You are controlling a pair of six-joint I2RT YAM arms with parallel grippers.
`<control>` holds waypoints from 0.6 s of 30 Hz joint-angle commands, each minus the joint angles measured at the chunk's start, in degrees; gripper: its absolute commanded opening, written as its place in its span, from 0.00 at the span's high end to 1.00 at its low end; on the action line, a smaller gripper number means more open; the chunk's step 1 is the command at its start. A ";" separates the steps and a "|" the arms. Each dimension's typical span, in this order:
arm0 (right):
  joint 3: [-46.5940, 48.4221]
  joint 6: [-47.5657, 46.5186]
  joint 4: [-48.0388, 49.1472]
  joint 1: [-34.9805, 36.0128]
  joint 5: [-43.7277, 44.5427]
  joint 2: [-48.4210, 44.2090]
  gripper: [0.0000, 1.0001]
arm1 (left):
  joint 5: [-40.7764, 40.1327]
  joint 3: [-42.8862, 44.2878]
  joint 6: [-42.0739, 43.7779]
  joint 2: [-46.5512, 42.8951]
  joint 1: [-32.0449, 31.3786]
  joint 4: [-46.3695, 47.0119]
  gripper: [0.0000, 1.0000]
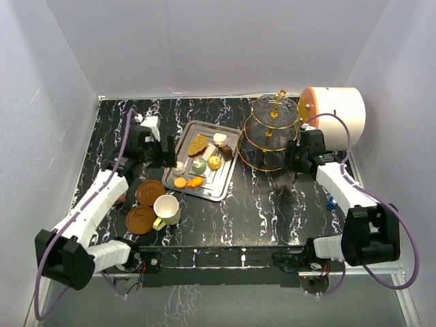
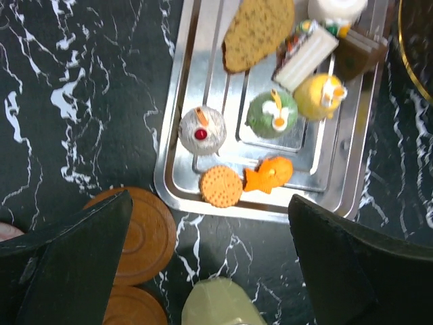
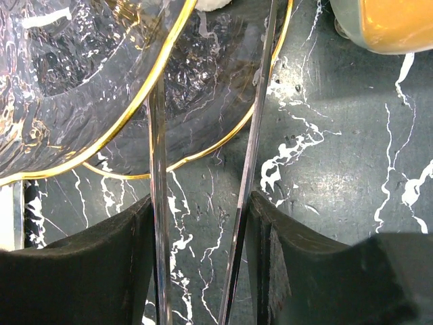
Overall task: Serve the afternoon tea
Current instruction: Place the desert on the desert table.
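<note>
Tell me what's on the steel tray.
On the steel tray: a cherry-topped white cake, green cake, yellow cake, round biscuit, orange fish biscuit, brown slice, striped slice, brown square, plain white cake. Anything beneath them is covered.

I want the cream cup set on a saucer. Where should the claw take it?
Probably pinch the cream cup by its rim wall, coming straight down from above on the side opposite the handle: it stands upright, mouth open, handle pointing toward the near edge.

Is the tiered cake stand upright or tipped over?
Upright: in the top view the stand shows three glass tiers stacked one above another, smallest uppermost, with its gold handle on top.
</note>
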 commanded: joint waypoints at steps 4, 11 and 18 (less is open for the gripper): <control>0.95 2.00 -2.78 -0.51 0.90 -5.01 0.52 | 14.86 8.48 -0.49 9.41 12.39 -0.63 0.01; 0.41 5.49 -10.69 -0.48 -0.17 -8.60 0.52 | 21.86 13.19 -1.19 22.52 15.69 0.29 0.07; 1.12 7.50 -16.64 -0.54 -1.22 -13.85 0.52 | 24.08 20.21 -1.11 34.98 15.71 0.27 0.17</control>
